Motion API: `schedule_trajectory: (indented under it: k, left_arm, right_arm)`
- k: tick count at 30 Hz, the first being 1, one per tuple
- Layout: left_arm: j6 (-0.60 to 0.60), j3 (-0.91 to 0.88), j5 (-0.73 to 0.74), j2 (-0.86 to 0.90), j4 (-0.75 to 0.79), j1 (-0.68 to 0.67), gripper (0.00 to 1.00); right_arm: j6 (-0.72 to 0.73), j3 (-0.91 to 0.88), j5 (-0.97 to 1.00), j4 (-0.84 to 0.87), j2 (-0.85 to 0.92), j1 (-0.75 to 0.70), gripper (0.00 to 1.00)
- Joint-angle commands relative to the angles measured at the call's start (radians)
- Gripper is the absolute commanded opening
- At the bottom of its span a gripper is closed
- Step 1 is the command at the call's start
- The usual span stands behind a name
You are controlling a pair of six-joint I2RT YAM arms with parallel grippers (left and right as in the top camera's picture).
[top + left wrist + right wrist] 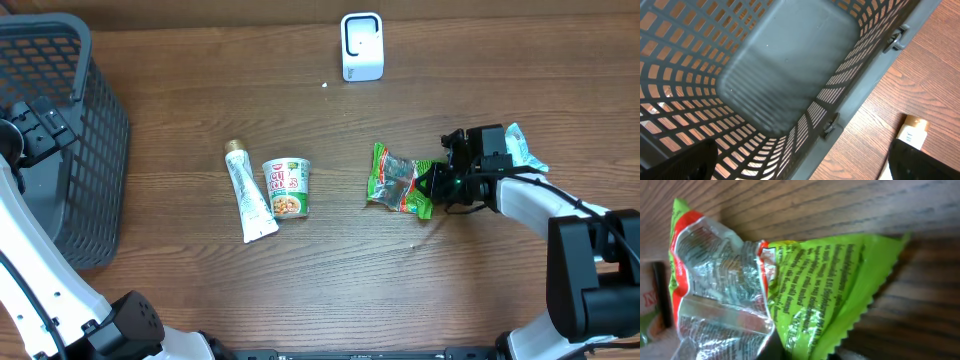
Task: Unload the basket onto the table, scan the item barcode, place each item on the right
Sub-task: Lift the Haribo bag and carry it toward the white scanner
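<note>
A crumpled green snack packet [400, 182] with a clear window lies right of the table's centre. My right gripper [433, 183] is at its right end, shut on the packet's edge. In the right wrist view the packet [815, 280] fills the frame and its lower edge runs into the jaws at the gripper [800, 354]; I cannot make out a barcode. The white scanner [361, 46] stands at the far edge. My left gripper [38, 122] hangs open over the basket's rim, fingers wide apart in the left wrist view [800, 167], holding nothing.
A dark mesh basket [95, 150] occupies the far left, its bare floor [785, 70] below the left wrist. A white tube [250, 192] and a noodle cup [287, 187] lie left of centre. A pale packet [523, 148] lies behind the right arm.
</note>
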Motion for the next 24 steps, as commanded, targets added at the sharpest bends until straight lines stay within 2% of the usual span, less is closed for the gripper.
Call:
schedule_trajectory:
  k: [1, 3, 4, 7, 8, 12, 18, 24]
  left_arm:
    - [0.0, 0.016, 0.002, -0.009, 0.001, -0.003, 1.0]
    - [0.0, 0.016, 0.002, -0.009, 0.002, -0.003, 1.0]
    - [0.0, 0.016, 0.002, -0.009, 0.001, -0.003, 1.0]
    - [0.0, 0.016, 0.002, -0.009, 0.001, -0.003, 1.0]
    - [0.0, 0.016, 0.002, -0.009, 0.001, -0.003, 1.0]
    - [0.0, 0.016, 0.002, -0.009, 0.001, -0.003, 1.0]
    - [0.0, 0.016, 0.002, -0.009, 0.001, -0.003, 1.0]
    - [0.0, 0.016, 0.002, -0.009, 0.001, -0.003, 1.0]
  right_arm:
    - [0.006, -0.05, 0.049, -0.008, 0.03, 0.006, 0.04]
    - [-0.003, -0.047, -0.026, 0.012, 0.029, -0.001, 0.04]
    - [-0.052, -0.035, -0.101, 0.013, 0.029, -0.011, 0.04]
    - [-0.151, 0.062, -0.216, -0.149, 0.029, -0.063, 0.04]
    - [-0.218, 0.115, -0.331, -0.232, 0.029, -0.093, 0.04]
    - [-0.346, 0.245, -0.557, -0.426, 0.029, -0.145, 0.04]
    - [-0.4, 0.476, -0.753, -0.642, 0.026, -0.158, 0.04]
    - [-0.4, 0.619, -0.956, -0.715, 0.026, -0.165, 0.04]
